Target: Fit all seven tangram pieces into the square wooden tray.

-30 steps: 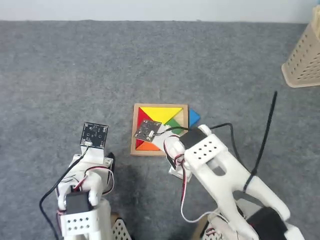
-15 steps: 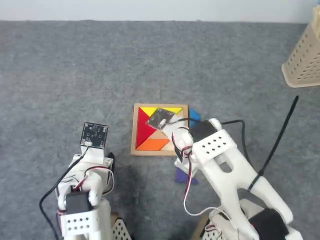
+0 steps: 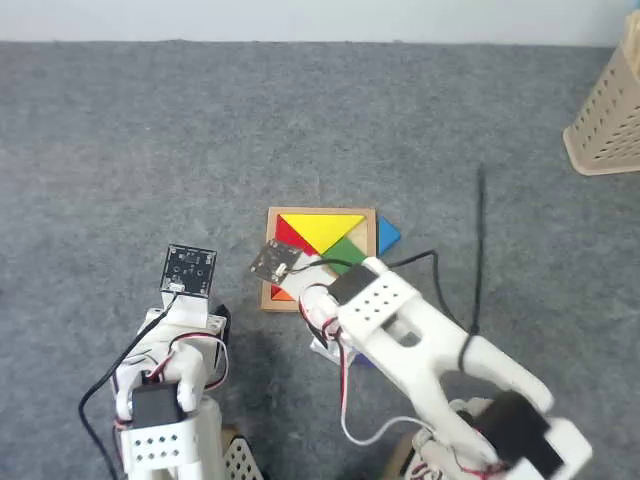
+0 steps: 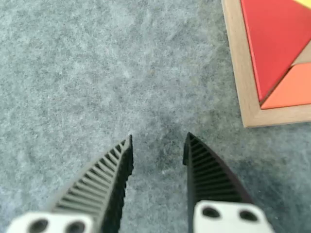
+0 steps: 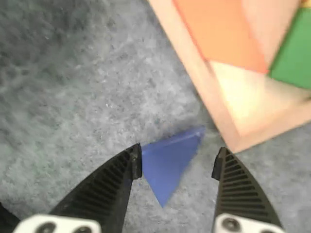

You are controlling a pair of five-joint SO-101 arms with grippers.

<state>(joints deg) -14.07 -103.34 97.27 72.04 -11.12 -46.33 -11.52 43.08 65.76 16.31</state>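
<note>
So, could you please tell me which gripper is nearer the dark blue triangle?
Right: the right gripper straddles the dark blue triangle, open; the left gripper hangs over carpet off the tray corner.

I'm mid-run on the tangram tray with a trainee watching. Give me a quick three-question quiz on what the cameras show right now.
1. True or false: the right gripper is shut on the dark blue triangle.
2. The light blue piece lies: A) inside the tray; B) on the carpet beside the tray; C) in the left gripper.
3. Fill in: the left gripper is ____ (open or shut).

Key: 1 false: it is open, and the triangle lies on the carpet between its fingers. 2 B. 3 open.
</note>
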